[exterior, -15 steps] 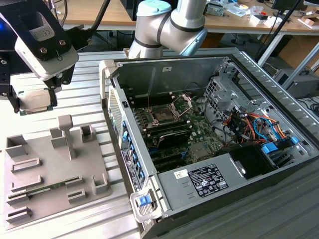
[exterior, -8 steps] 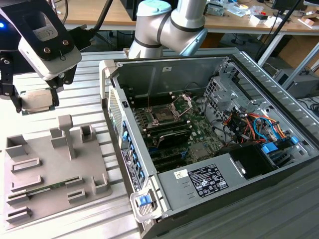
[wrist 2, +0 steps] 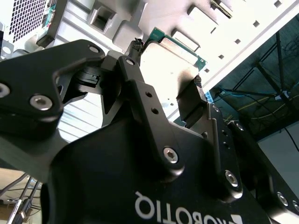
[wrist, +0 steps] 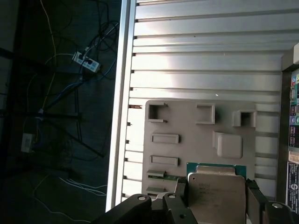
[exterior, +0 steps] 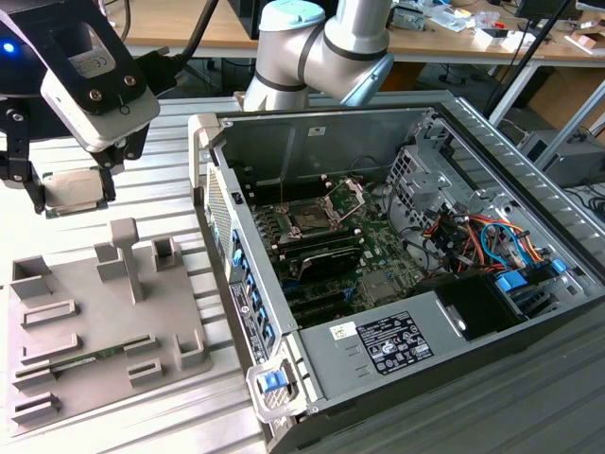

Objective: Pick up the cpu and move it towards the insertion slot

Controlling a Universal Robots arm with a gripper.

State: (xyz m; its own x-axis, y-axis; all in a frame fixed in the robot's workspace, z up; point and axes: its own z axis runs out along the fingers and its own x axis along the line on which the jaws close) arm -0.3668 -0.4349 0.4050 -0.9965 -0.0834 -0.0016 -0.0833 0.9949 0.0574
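Black gripper (wrist 2: 167,64) links sit closest to us in the second wrist view; past them the two fingers (wrist 2: 135,51) press on opposite edges of the cpu (wrist 2: 163,77), so we call the gripper clamped on the cpu; its silvery top faces us there, with a thin green rim along the far edge.

We see the same hold in the first wrist view; the cpu (wrist: 217,196) sits flat between the fingers (wrist: 180,193) of the gripper (wrist: 216,201), raised above the grey tray (wrist: 196,140); the tray lies on the ribbed table (wrist: 201,60), and a thin green stick (wrist: 159,173) rests in one tray recess.

From the exterior view we place the gripper (exterior: 72,189) at the exterior view's left, over the table (exterior: 170,161) just beyond the tray (exterior: 85,284); the cpu (exterior: 74,192) hangs level in it, clear of the tray and outside the open case (exterior: 454,123).

We find the slot (exterior: 310,219) on the green board (exterior: 378,255) inside the case, toward the exterior view's right of the cpu; its load plate (exterior: 345,197) stands tilted up beside it; the case wall lies between cpu and slot, and the two are well apart.
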